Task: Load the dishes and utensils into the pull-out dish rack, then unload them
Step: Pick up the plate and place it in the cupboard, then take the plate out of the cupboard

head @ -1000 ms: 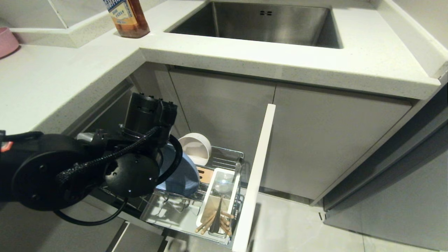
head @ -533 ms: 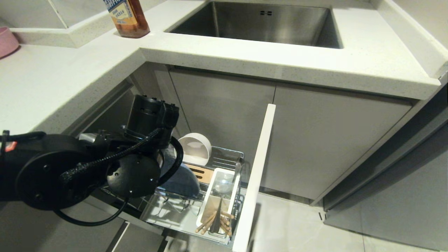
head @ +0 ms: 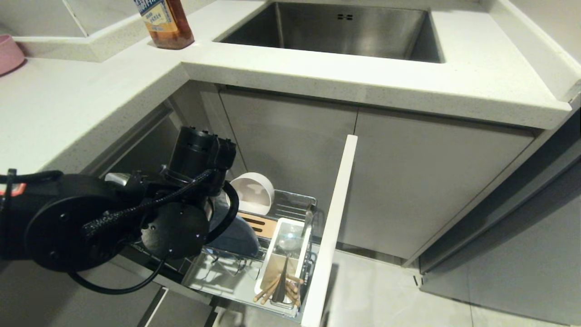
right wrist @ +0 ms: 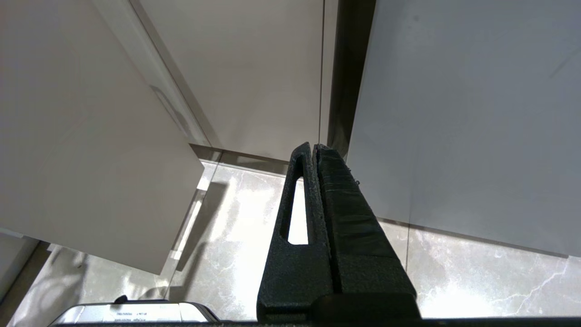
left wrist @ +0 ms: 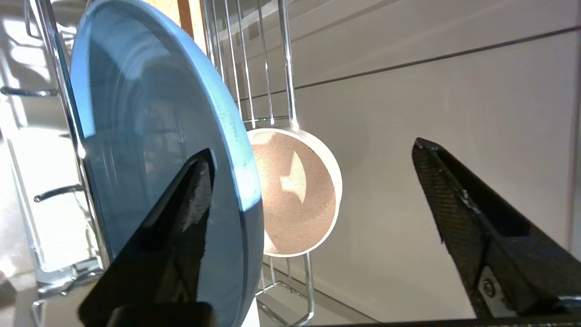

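Observation:
The light-blue plate [left wrist: 150,136] stands on edge between the chrome prongs of the pull-out dish rack [head: 295,202]. My left gripper [left wrist: 313,146] is open around the plate's rim. One finger [left wrist: 181,218] lies against the plate's face and the other stands far off. The cream bowl [left wrist: 295,190] rests on its side just beyond. From the head camera my left arm hides most of the plate [head: 238,236], and the bowl [head: 252,193] sits behind it. Chopsticks [head: 272,288] and the spoon [head: 282,274] stand in the white holder [head: 297,225]. The right gripper [right wrist: 314,146] hangs shut over the floor.
The rack's tall pale front [head: 333,227] sticks out toward me to the right of the basket. Above are the countertop [head: 91,100], a steel sink [head: 345,27], a brown bottle [head: 165,22] and a pink bowl [head: 9,52]. Closed cabinet doors [head: 408,181] line the back.
My left gripper has opened and let go of the blue plate, which has settled lower into the rack. The wrist has shifted slightly. The right arm has stayed still.

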Controlling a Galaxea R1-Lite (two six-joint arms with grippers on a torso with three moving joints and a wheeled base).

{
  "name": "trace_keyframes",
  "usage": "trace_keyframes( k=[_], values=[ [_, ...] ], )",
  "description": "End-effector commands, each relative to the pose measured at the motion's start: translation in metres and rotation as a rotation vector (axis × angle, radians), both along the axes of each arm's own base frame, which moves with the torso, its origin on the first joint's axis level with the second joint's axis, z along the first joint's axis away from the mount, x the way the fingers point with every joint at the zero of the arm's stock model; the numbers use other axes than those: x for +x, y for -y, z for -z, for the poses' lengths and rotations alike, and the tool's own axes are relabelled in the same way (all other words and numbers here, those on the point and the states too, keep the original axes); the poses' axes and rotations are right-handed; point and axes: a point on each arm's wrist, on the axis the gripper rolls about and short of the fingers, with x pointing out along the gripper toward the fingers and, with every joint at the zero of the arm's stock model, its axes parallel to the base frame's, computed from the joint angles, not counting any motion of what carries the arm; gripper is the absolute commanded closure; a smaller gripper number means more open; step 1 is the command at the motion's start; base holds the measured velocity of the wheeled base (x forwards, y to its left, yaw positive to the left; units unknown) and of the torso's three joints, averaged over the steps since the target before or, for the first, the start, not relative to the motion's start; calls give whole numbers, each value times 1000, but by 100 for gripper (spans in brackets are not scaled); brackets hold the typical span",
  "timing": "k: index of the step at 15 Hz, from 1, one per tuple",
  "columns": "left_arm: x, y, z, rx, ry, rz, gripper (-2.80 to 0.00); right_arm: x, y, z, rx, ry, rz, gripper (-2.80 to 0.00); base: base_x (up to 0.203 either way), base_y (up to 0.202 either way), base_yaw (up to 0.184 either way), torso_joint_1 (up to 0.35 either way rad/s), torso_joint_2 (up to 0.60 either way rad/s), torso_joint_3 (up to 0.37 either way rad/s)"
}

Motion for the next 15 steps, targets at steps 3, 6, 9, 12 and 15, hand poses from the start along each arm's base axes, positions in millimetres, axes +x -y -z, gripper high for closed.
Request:
trace_keyframes(
  k=[3,6,9,12,15],
  values=[
    [-2,-1,-3,9,2,-2,-280,0,0,0,0,0,0,0,0,0,0,0,0,0],
    [-9,-4,-16,24,-5,9,-280,0,0,0,0,0,0,0,0,0,0,0,0,0],
    [-21,-4,-33,30,-9,40,-280,0,0,0,0,0,0,0,0,0,0,0,0,0],
    [-33,-7,-53,25,-1,64,-213,0,0,0,0,0,0,0,0,0,0,0,0,0],
    [-37,-7,-74,72,3,100,0,0,0,0,0,0,0,0,0,0,0,0,0,0]
  ],
)
